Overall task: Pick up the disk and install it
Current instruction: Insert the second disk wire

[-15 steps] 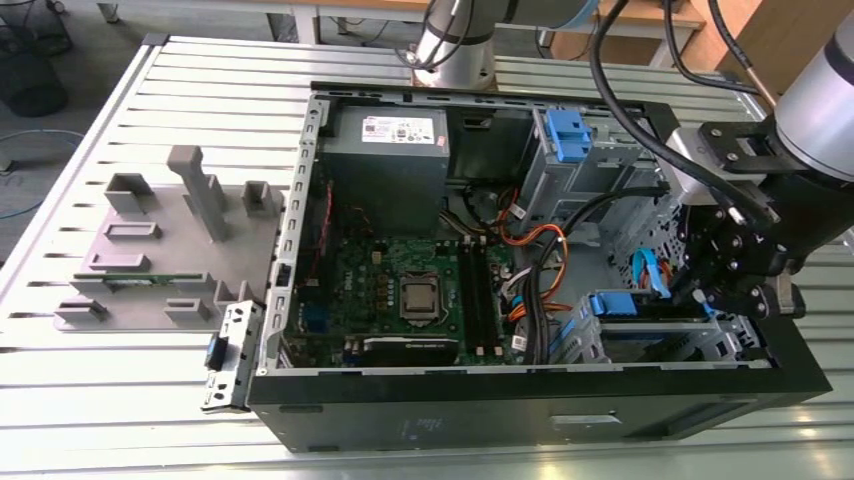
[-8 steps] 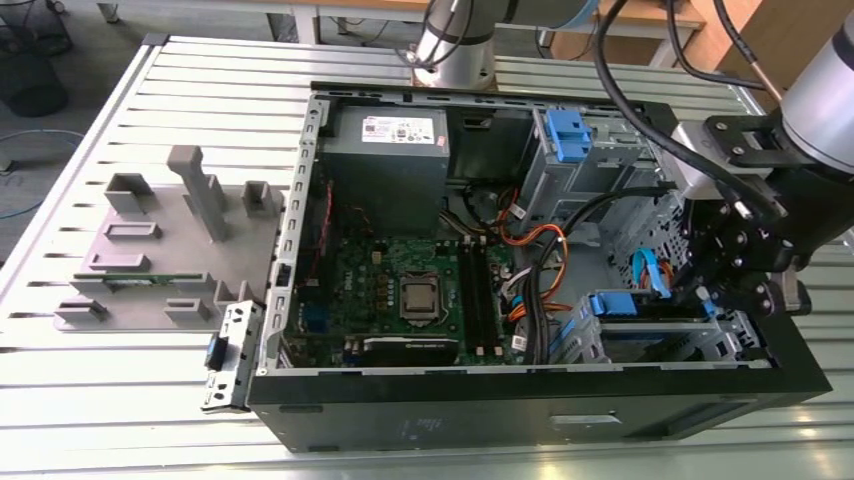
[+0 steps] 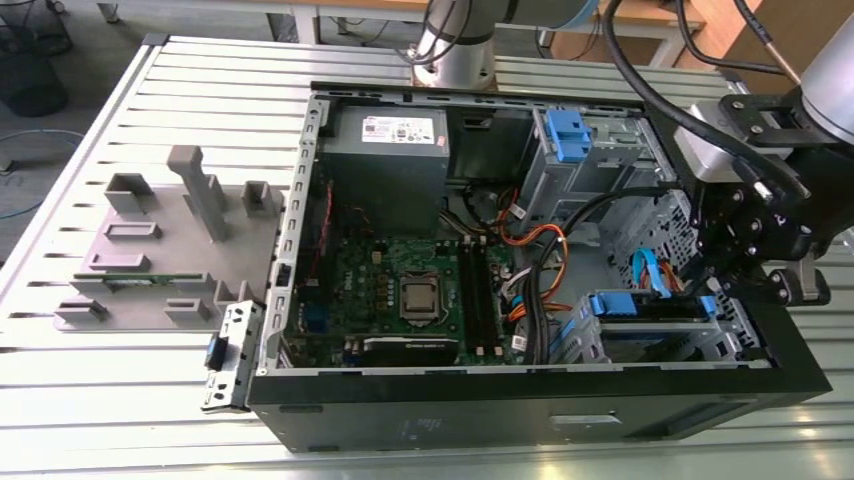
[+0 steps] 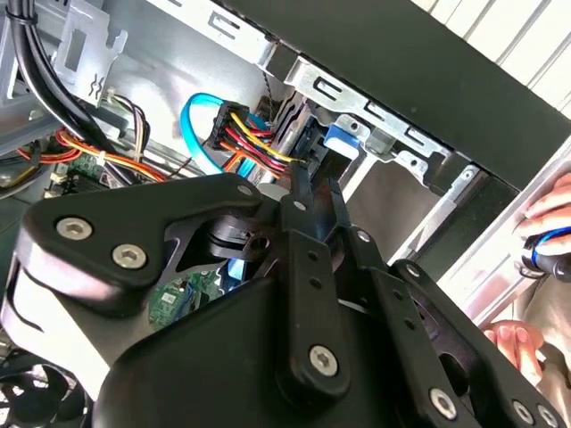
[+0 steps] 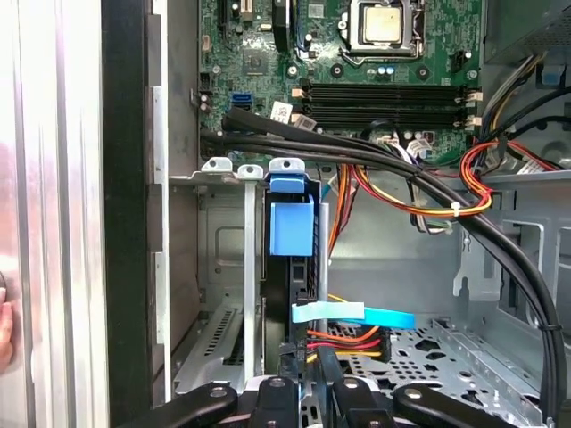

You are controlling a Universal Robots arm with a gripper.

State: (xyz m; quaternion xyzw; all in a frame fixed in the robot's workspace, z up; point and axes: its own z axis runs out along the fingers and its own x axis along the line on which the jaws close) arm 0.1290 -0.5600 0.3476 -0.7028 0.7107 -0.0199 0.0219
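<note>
Item: disk (image 5: 291, 227) w/ blue carrier, seated edge-on in drive bay (image 5: 223, 267) of PC case (image 3: 534, 400), directly ahead of gripper (image 5: 308, 357), whose fingers look nearly closed on its rear edge; judgement: press straight along bay rails, avoid the cables (image 5: 357, 334).

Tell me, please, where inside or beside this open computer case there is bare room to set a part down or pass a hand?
Free: the slatted table left of the case in the exterior view, above the grey fixture block. In the first wrist view, the perforated case floor under the black cables is bare. Crowded: the drive cage holding the disk, where the pincer works amid wiring.
</note>
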